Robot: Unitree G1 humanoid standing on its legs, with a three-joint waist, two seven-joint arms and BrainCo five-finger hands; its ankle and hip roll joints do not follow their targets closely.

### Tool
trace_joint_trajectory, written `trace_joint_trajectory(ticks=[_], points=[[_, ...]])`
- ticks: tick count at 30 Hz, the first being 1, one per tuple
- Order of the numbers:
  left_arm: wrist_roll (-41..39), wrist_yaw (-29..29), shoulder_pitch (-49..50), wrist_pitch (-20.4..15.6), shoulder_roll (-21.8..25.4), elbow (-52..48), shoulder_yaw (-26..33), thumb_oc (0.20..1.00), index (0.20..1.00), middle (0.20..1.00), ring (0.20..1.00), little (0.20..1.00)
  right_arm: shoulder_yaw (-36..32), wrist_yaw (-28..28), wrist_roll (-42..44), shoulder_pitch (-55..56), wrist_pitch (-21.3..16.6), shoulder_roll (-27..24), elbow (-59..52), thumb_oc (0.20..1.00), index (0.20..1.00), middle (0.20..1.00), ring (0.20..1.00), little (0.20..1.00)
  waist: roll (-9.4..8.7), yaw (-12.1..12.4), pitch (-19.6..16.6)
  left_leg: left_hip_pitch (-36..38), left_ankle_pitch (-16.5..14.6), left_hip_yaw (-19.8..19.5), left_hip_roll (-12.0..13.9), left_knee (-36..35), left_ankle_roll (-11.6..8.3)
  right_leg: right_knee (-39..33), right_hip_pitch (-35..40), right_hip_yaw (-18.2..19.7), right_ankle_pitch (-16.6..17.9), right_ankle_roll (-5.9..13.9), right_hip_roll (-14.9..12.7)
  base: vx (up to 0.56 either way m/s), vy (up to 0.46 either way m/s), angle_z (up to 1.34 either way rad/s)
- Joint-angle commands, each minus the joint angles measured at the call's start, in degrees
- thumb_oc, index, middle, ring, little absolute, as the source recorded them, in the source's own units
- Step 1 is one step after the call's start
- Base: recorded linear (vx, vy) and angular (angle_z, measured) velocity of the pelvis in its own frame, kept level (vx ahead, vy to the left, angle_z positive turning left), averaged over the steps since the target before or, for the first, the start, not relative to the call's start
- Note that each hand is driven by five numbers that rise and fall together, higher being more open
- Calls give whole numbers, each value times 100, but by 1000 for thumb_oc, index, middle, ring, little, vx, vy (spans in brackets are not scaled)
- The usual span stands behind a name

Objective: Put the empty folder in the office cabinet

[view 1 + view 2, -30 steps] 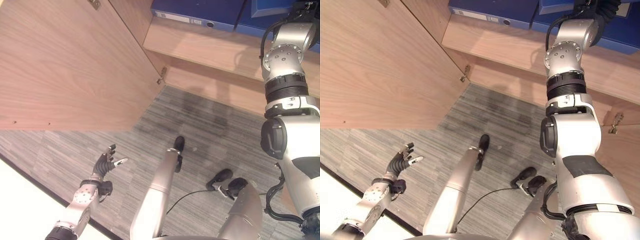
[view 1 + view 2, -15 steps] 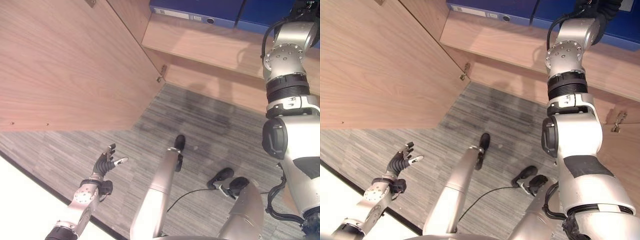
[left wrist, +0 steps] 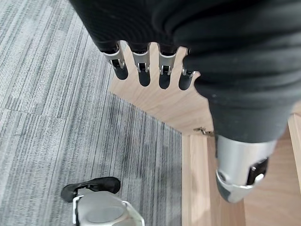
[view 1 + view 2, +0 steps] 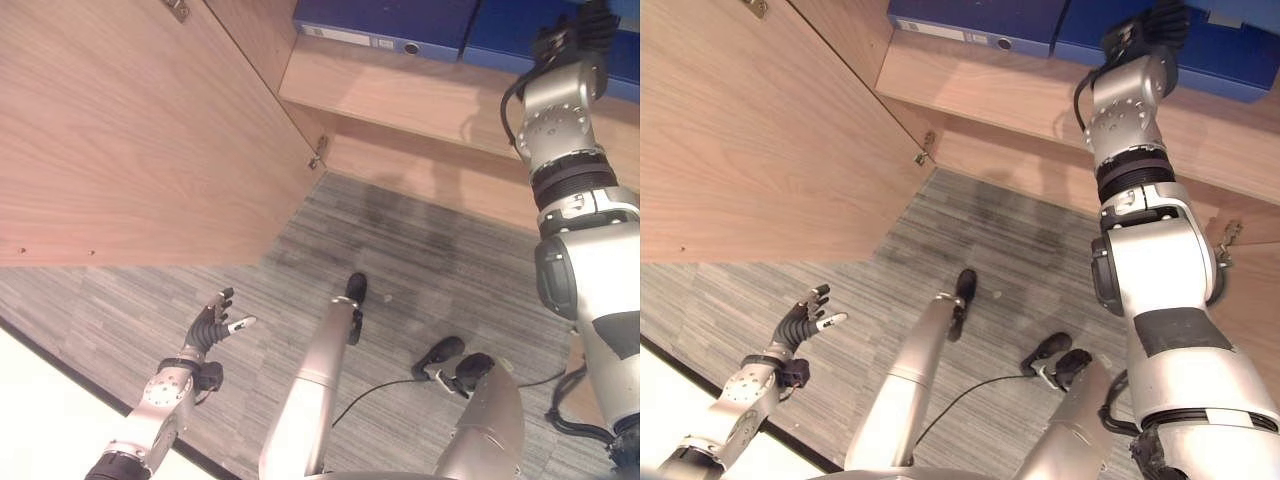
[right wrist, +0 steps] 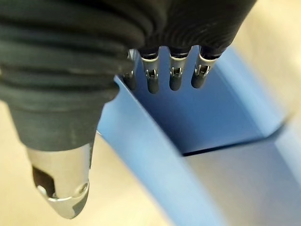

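Left robot hand (image 4: 210, 328): low over the grey carpet floor (image 4: 420, 250), well apart from the cabinet shelf; fingers straight and spread, holding nothing.
Cabinet door (image 4: 130, 130): swung wide, hinged at the shelf's left end, standing above the left robot hand.
Cabinet shelf (image 4: 400, 95): pale wood, carrying the blue folders side by side.
Closed folder (image 4: 385, 20): lying at the shelf's left end, spine label facing out.
Right robot hand (image 4: 1150, 25): raised to the shelf, against the empty folder (image 5: 207, 122); fingers straight, thumb apart, not clenched.
Empty folder: on the shelf, right of the closed folder, its blue covers gaping open under the fingers (image 5: 175, 77).
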Motion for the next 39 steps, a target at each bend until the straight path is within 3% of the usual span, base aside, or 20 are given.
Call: trace_joint_trajectory(ticks=[1,7,17,26,30,35,36,38,39], points=[[-133,-132,215,-146,377,-43,83,1000,1000,1000,1000,1000,414,566,-1136,-557,508,-128,246,1000,1000,1000,1000,1000,-202,45,-282,227,-893,236,375,32,-1,-594,95,510,112,330,281,0,0,0],[-108,-179,204,-102,312,-52,19,1000,1000,1000,1000,1000,383,677,-1392,-468,705,-151,860,1000,1000,1000,1000,1000,-224,-10,-318,199,-889,259,379,13,6,-605,32,525,116,312,321,-1,8,-3],[-41,-213,221,-79,261,-9,35,1000,1000,1000,1000,1000,457,835,-1809,-274,864,-69,1024,1000,1000,1000,1000,1000,-232,-26,-312,208,-898,301,402,30,12,-616,34,523,116,299,337,-1,1,-2],[-50,-238,299,-94,227,7,67,1000,1000,1000,1000,1000,625,934,-2170,-353,921,-315,1140,1000,1000,1000,1000,1000,-236,-35,-318,238,-871,308,413,-43,11,-673,60,511,137,310,338,0,0,0],[-37,-324,361,-87,245,-23,118,1000,1000,1000,1000,1000,1092,1210,-2774,-379,1045,-468,999,1000,1000,1000,1000,1000,-274,-25,-326,237,-856,317,429,-55,6,-676,49,514,139,293,341,0,0,0],[32,-448,499,-100,268,-141,238,1000,1000,1000,1000,1000,2259,1736,-4357,-370,1167,-681,572,1000,1000,1000,1000,1000,-328,-74,-324,208,-822,300,451,-73,1,-718,37,511,180,295,351,0,0,0],[32,-448,499,-100,268,-141,238,1000,1000,1000,1000,1000,2259,1736,-4357,-370,1167,-681,572,1000,1000,1000,1000,1000,-328,-74,-324,208,-822,300,451,-73,1,-718,37,511,180,295,351,0,0,0],[186,-540,667,-84,188,-322,534,1000,1000,1000,1000,1000,3280,1938,-6438,-212,1156,-1165,-56,1000,1000,1000,1000,1000,-353,-149,-332,176,-804,266,466,-105,-9,-778,16,497,210,317,357,0,0,0],[190,-541,672,-81,187,-327,534,1000,1000,1000,1000,1000,3274,1938,-6450,-203,1161,-1172,-69,1000,1000,1000,1000,1000,-352,-148,-335,175,-804,266,466,-105,-9,-778,16,497,211,317,357,0,0,0]])
